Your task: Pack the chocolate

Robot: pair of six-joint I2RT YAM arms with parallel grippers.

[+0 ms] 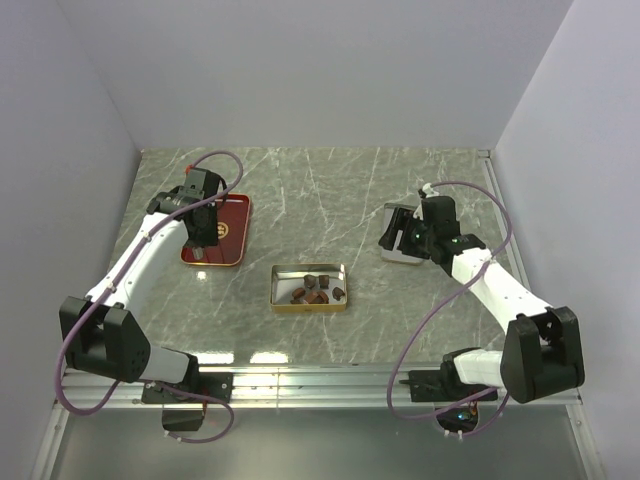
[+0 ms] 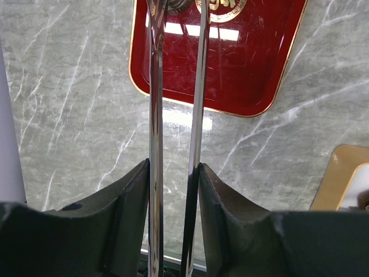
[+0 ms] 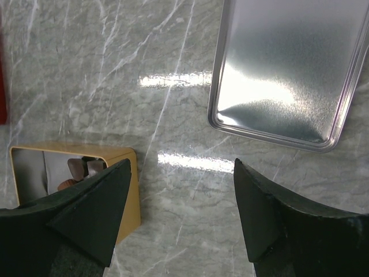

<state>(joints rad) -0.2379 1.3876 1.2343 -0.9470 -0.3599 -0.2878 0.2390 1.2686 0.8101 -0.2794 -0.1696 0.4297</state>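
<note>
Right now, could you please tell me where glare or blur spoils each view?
Top external: lamp reflections streak the table near the bases. Left wrist: bright bars glare on the red tray and mirror-like tongs. Right wrist: a white sheen washes out the silver tray.

Top external: high, behind arm bases, looking down over whole bench (image 1: 330, 190). Left wrist: close, facing down along left jaws and metal tongs (image 2: 154, 115) toward red tray (image 2: 230, 69). Right wrist: close, between right jaws, silver lid (image 3: 288, 69) ahead. Gold tin (image 3: 130, 196) in all three.
</note>
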